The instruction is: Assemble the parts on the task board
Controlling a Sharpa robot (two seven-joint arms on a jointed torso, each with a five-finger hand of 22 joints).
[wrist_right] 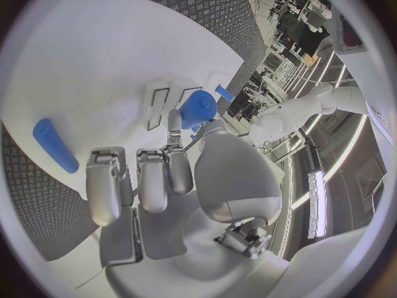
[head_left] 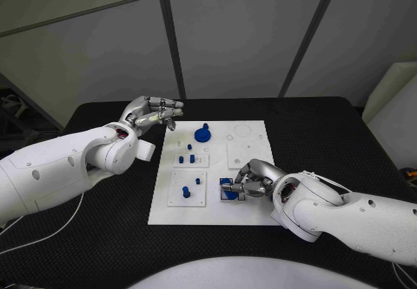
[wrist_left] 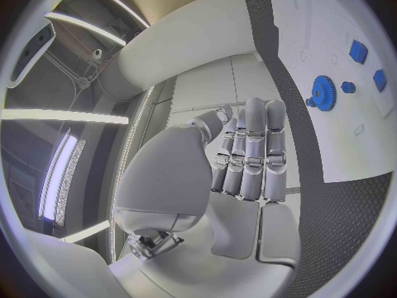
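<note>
Black table [head_left: 322,138] bearing the white task board [head_left: 247,211], seen whole from the head camera. The board carries several raised white plates with small blue parts on them.

Left arm [head_left: 61,162]: enters from the left edge, its hand [head_left: 155,113] raised above the table just off the board's far-left corner. The left wrist view shows this hand [wrist_left: 248,155] with fingers [wrist_left: 255,146] held together, only slightly bent, and nothing between them. That view also shows a blue gear [wrist_left: 323,92] and three smaller blue pieces [wrist_left: 358,50] on the board beyond the fingertips, which the head view also shows, the gear [head_left: 202,133] near the board's far edge.

Right arm [head_left: 356,211]: enters from the right edge, its hand [head_left: 247,180] lowered onto the board's near-right part. In the head view the fingers close round a blue part [head_left: 228,183] at one of the white plates. The right wrist view shows this hand [wrist_right: 165,179] with fingers bent downward, one fingertip touching a rounded blue part [wrist_right: 198,107] beside rectangular outlines on the board; whether the part is actually gripped cannot be told. A long blue bar [wrist_right: 55,144] lies apart on the board in this view.

Small blue pegs [head_left: 186,159] stand on a middle plate, and further pegs [head_left: 186,191] on the near-left plate.
</note>
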